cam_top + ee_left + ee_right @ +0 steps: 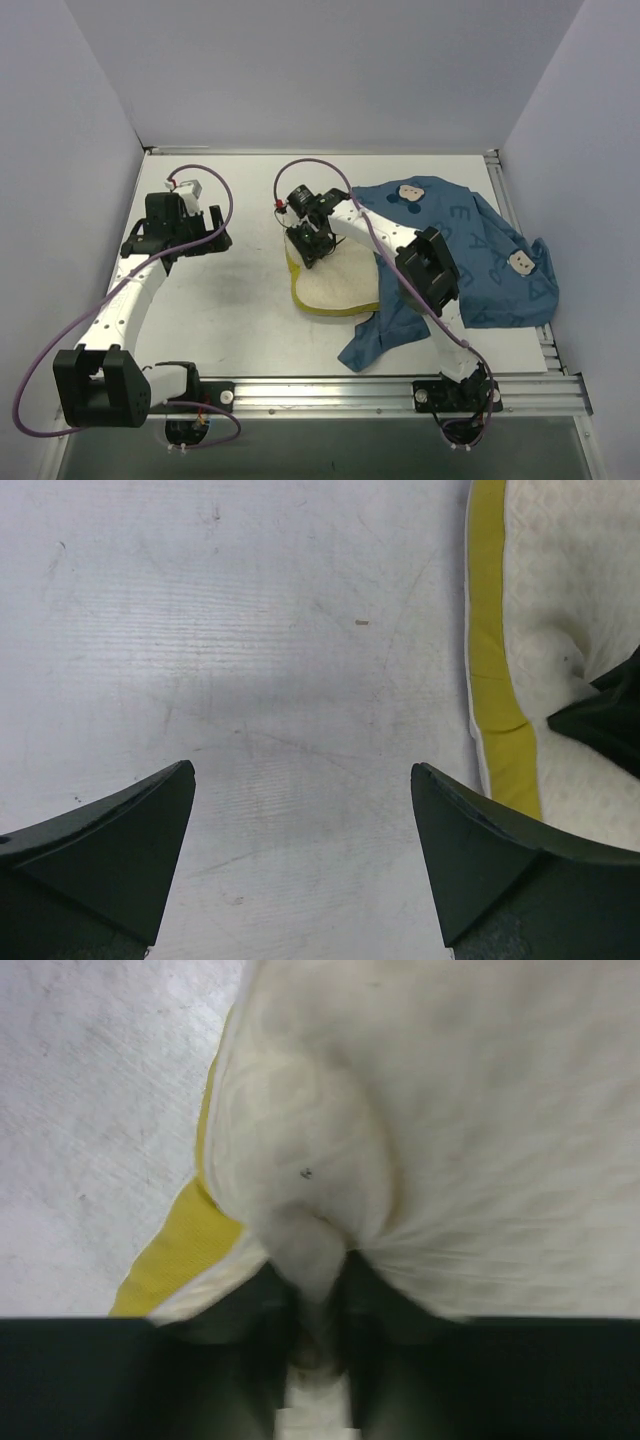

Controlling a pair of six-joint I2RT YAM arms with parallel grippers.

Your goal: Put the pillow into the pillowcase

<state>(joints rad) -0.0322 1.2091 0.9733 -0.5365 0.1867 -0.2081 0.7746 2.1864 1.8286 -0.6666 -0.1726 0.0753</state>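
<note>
The cream-white quilted pillow with yellow edging lies on the table's middle, its right part lying against the blue printed pillowcase, which is spread at the right. My right gripper sits at the pillow's left side. In the right wrist view, that gripper is shut on a pinched fold of the pillow, next to the yellow edging. My left gripper stands left of the pillow. In the left wrist view it is open over bare table, the pillow to its right.
White walls close the table at the back and sides. A metal rail with both arm bases runs along the near edge. Purple cables loop off both arms. The pillowcase's near corner hangs toward the rail.
</note>
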